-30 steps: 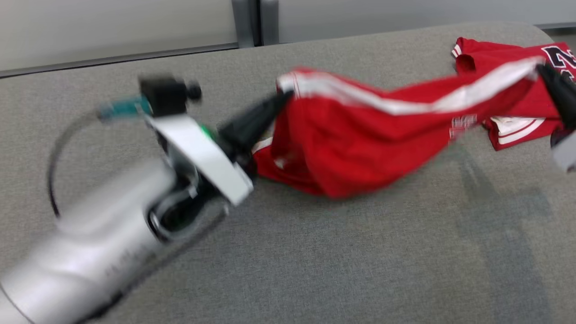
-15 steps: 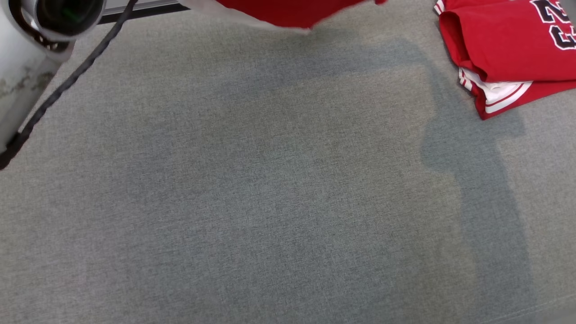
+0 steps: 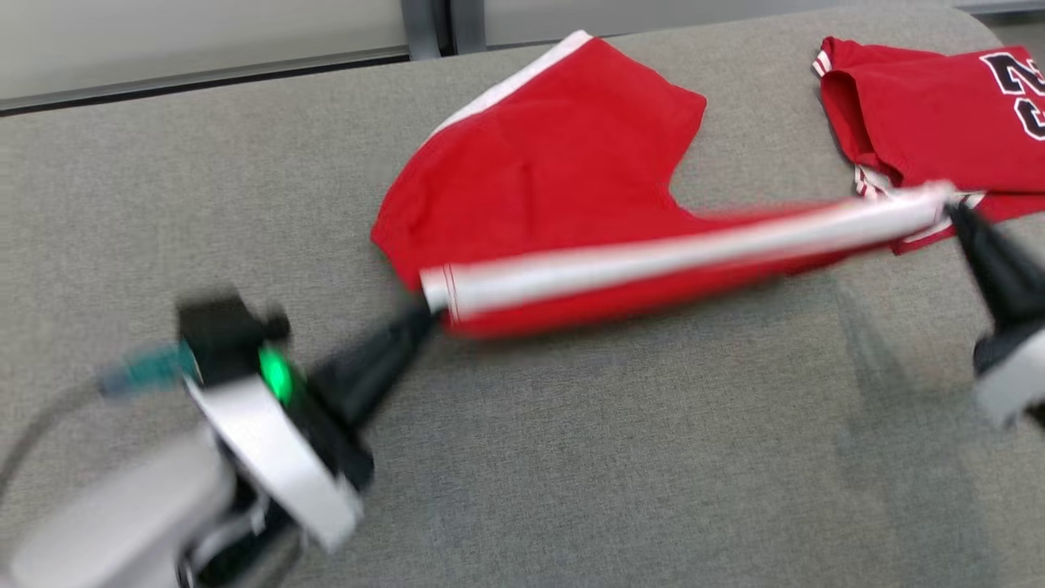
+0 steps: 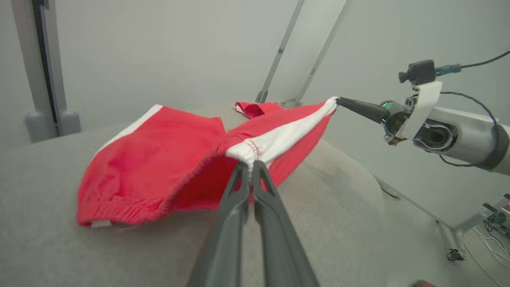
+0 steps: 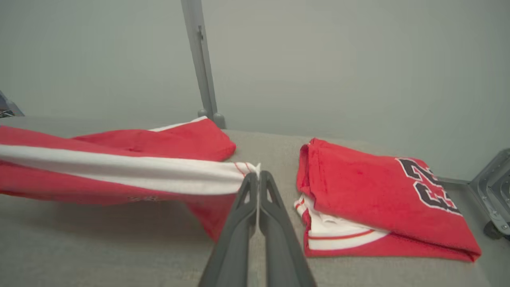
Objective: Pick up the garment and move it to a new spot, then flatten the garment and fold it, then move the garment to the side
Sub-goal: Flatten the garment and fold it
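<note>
Stretching the garment (image 3: 539, 163) between both arms, I have its white-banded edge pulled taut in the air, while its far red half lies on the grey fabric surface (image 3: 571, 457) near the back edge. My left gripper (image 4: 250, 165) is pinched closed on one end of that white band and my right gripper (image 5: 258, 175) is clamped on the other, so the cloth can spread without bunching when laid down. The folded red jersey with black numbers (image 5: 370, 187) sits just beside the right end. I judge the shorts should land toward the middle, apart from it.
</note>
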Robot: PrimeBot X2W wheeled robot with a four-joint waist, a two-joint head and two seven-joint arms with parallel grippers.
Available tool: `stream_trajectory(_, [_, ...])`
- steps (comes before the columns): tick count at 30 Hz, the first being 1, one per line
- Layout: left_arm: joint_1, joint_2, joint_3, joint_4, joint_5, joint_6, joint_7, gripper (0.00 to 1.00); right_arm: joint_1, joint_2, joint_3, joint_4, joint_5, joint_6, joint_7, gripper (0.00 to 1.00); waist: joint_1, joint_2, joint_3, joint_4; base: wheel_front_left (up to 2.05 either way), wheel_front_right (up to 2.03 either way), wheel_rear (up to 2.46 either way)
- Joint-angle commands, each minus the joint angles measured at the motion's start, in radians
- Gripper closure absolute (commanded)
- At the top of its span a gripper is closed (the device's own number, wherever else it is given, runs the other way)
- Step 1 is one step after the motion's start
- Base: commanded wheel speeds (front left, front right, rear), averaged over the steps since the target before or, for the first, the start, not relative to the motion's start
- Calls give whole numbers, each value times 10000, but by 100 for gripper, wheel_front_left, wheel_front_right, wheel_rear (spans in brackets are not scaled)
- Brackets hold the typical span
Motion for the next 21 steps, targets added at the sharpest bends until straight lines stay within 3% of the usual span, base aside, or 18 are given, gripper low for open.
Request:
stream_trajectory(1, [572, 109, 0, -259, 276, -13, -39, 100, 770, 9, -153, -332, 222, -8, 160, 100, -1, 0, -130, 85, 0, 0, 0])
stream_trajectory(6, [3247, 221, 337, -595, 1304, -7, -41, 100, 3713, 283, -919, -1671, 633, -8, 1028, 100, -1, 0, -220, 134, 0, 0, 0])
stream_trajectory(7, [3247, 221, 337, -595, 1304, -7, -41, 100, 3713, 283, -919, -1671, 633, -8, 1028, 100, -1, 0, -220, 134, 0, 0, 0])
stream_trajectory(8, [4060, 136, 537, -653, 1599, -7, -40, 100, 4772, 437, -1317, -2204, 833, -7, 1470, 100, -1, 0, -264, 274, 0, 0, 0])
stream_trajectory(12, [5031, 132, 790, -901, 1785, -7, -42, 100, 6253, 633, -2488, -3281, 685, -7, 2156, 100, -1, 0, -455, 554, 0, 0, 0])
stream_trajectory(17, [5360, 4, 1074, -1233, 1763, -10, -41, 100, 6965, 1119, -3895, -4499, 31, -5, 2994, 100, -1, 0, -689, 931, 0, 0, 0])
stream_trajectory(21, [5196, -624, 1248, -1671, 736, -9, -40, 100, 6439, 1472, -4351, -4882, -256, -7, 3802, 100, -1, 0, -644, 1187, 0, 0, 0])
